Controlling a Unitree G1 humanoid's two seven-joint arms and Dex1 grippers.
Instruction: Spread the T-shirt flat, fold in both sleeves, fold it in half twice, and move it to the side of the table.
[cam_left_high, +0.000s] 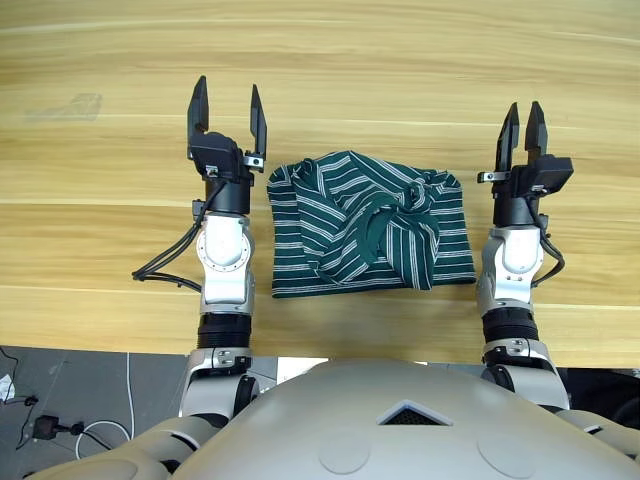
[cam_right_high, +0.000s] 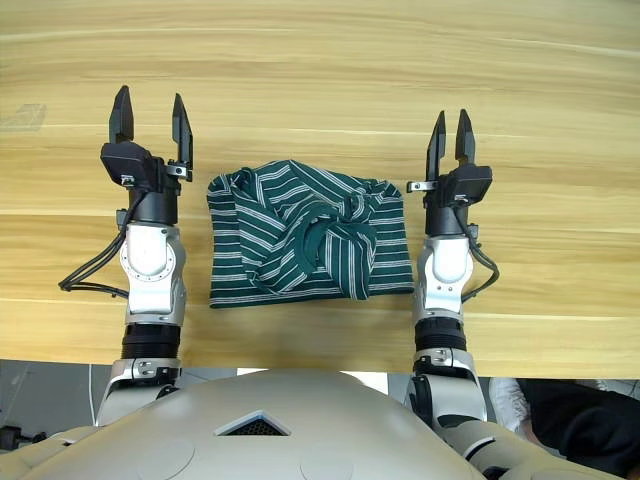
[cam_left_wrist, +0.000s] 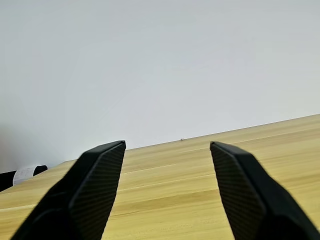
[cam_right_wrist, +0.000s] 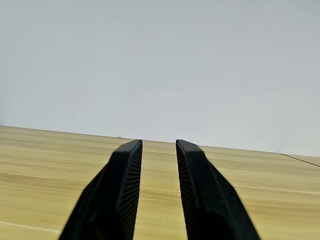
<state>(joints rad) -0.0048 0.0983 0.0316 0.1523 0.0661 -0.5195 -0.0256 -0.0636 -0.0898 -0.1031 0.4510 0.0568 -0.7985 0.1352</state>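
A dark green T-shirt (cam_left_high: 345, 215) with white stripes lies bunched in a rough rectangle near the front edge of the wooden table (cam_left_high: 400, 60), with a twisted lump of cloth on top toward its right side. My left gripper (cam_left_high: 228, 90) hovers above the table just left of the shirt, pointing away from me, open wide and empty (cam_left_wrist: 167, 145). Just right of the shirt hovers my right gripper (cam_left_high: 524, 108), also pointing away, open by a narrow gap with nothing in it (cam_right_wrist: 159, 142). Neither gripper touches the cloth.
Bare wood stretches far beyond and to both sides of the shirt. The table's front edge (cam_left_high: 100, 350) runs close below the shirt. Cables and a plug (cam_left_high: 45, 428) lie on the dark floor at the lower left. A plain wall (cam_left_wrist: 160, 60) stands behind the table.
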